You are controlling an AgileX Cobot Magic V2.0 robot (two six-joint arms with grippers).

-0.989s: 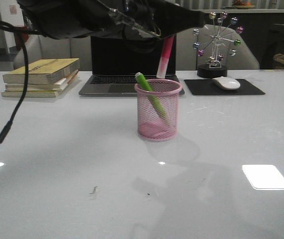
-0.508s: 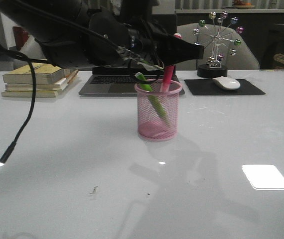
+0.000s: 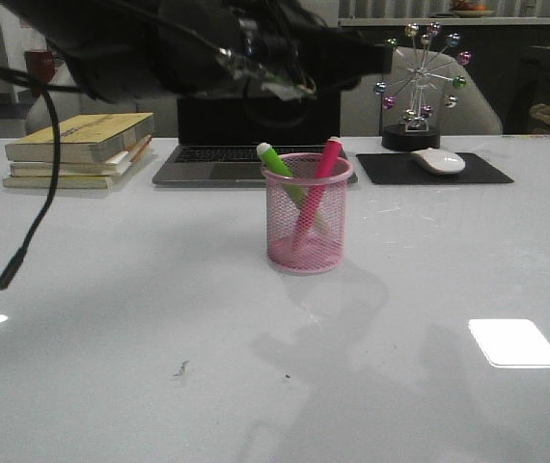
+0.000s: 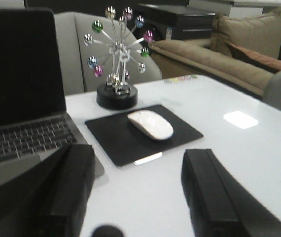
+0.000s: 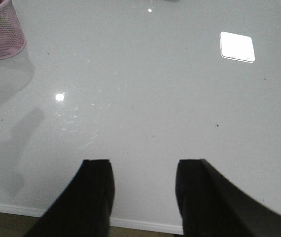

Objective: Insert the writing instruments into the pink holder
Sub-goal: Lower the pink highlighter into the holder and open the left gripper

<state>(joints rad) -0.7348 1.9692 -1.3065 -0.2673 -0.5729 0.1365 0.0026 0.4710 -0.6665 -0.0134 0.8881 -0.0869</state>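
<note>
White and glossy, the table [image 3: 111, 318] fills the front view, with a sofa behind it. Near the middle stands the pink holder [image 3: 306, 214], upright. Both markers sit inside it: the green marker [image 3: 281, 171] leans toward the left rim, the pink marker [image 3: 320, 178] toward the right rim, and they cross within the mesh. Above and behind hangs the dark left arm [image 3: 207, 43], apart from the holder. Further back lie a stack of books [image 3: 79, 148], a laptop [image 3: 217, 154], a black mouse pad [image 3: 434, 170] carrying a white mouse [image 3: 438, 160], and a desk toy with coloured balls [image 3: 420, 87].

From the left wrist, the left gripper [image 4: 138, 192] shows two black fingers [image 4: 71, 187] spread wide, nothing between them; beyond are the mouse, pad, toy and laptop edge.

From the right wrist, the right gripper [image 5: 143, 195] hangs over bare table, fingers [image 5: 95, 195] parted and empty, the holder well apart from it.
</note>
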